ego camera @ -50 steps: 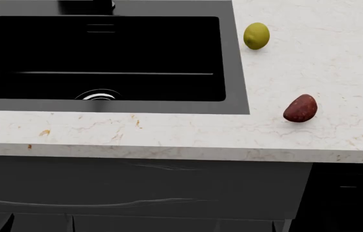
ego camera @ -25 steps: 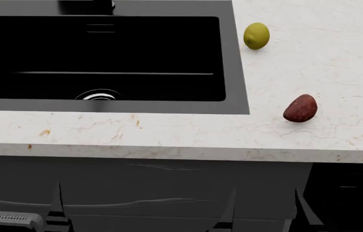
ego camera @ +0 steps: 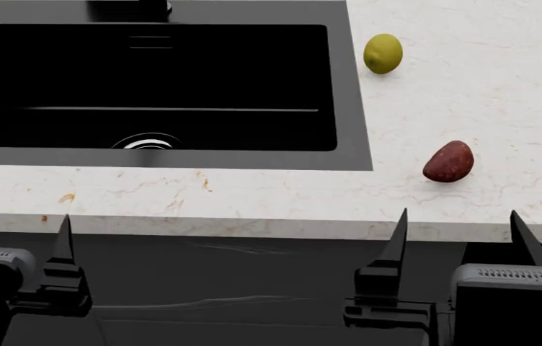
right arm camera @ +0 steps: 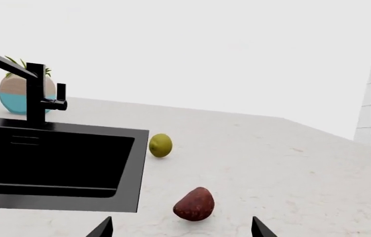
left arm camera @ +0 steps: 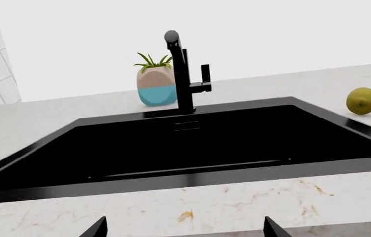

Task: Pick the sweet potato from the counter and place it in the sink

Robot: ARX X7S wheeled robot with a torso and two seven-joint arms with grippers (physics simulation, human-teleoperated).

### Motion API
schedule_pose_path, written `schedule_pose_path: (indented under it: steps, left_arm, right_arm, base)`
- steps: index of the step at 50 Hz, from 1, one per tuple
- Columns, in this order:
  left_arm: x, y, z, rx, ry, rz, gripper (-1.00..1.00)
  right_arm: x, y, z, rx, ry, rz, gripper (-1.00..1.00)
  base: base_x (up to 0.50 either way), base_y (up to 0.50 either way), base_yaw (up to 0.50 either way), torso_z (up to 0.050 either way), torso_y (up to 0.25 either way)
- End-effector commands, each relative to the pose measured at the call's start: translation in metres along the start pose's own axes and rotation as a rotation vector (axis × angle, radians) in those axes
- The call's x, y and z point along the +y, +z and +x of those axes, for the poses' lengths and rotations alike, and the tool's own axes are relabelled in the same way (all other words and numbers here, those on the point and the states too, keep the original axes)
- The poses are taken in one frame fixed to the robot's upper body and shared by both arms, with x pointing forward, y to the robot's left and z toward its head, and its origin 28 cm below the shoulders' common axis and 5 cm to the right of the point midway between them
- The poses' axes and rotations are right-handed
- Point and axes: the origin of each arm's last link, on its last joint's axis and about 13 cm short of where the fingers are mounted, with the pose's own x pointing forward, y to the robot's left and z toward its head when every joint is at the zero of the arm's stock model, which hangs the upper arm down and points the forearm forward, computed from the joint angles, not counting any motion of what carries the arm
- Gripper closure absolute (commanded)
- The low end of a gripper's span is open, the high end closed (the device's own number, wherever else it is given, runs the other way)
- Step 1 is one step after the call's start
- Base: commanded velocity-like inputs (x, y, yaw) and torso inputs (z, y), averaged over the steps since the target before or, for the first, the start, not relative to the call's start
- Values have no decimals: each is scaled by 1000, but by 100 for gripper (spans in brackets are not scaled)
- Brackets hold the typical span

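The sweet potato [ego camera: 448, 161] lies on the white marble counter [ego camera: 281, 194], right of the black sink [ego camera: 352, 108]; it also shows in the right wrist view [right arm camera: 195, 204]. The sink basin holds a chrome drain [ego camera: 147, 142]. My right gripper [ego camera: 461, 229] is open and empty, below the counter's front edge, in line with the sweet potato. My left gripper [ego camera: 11, 232] is open and empty, below the counter edge in front of the sink; one finger is cut off by the head view's left edge. In the left wrist view only my fingertips [left arm camera: 97, 228] show, facing the sink [left arm camera: 192, 143].
A yellow-green lemon [ego camera: 383, 53] lies on the counter behind the sweet potato, near the sink's right rim. A black faucet [left arm camera: 184, 74] stands behind the sink, with a small potted plant [left arm camera: 156, 81] beside it. Dark cabinet fronts [ego camera: 251, 288] lie below the counter.
Both grippers have risen from the bottom of the head view up to the counter's front edge. The sweet potato and lemon have not moved.
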Motion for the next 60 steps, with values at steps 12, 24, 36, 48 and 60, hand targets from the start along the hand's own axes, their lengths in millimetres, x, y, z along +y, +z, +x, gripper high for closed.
schedule_pose_path:
  steps: [12, 24, 36, 48, 60]
  left_arm:
    - [3, 12, 2, 3, -12, -8, -100]
    - [3, 11, 0, -2, -9, -3, -100]
    - [2, 9, -1, 0, -14, 4, -100]
    - [1, 8, -2, 4, -21, -3, -100]
    - [2, 6, -4, 2, -29, -7, -100]
  right_arm:
    - [-14, 23, 2, 26, -20, 54, -100]
    - [-16, 24, 0, 12, -22, 39, -100]
    - [-17, 25, -1, -3, -16, 62, -100]
    - [-18, 32, -3, -23, -2, 66, -100]
    - [-17, 31, -5, -20, -3, 67, -100]
  base:
    - [0, 0, 0, 0, 0]
    - [66, 94, 0, 0, 0]
    - [341, 177, 0, 0, 0]
    - [409, 0, 0, 0, 0]
    - [412, 0, 0, 0, 0]
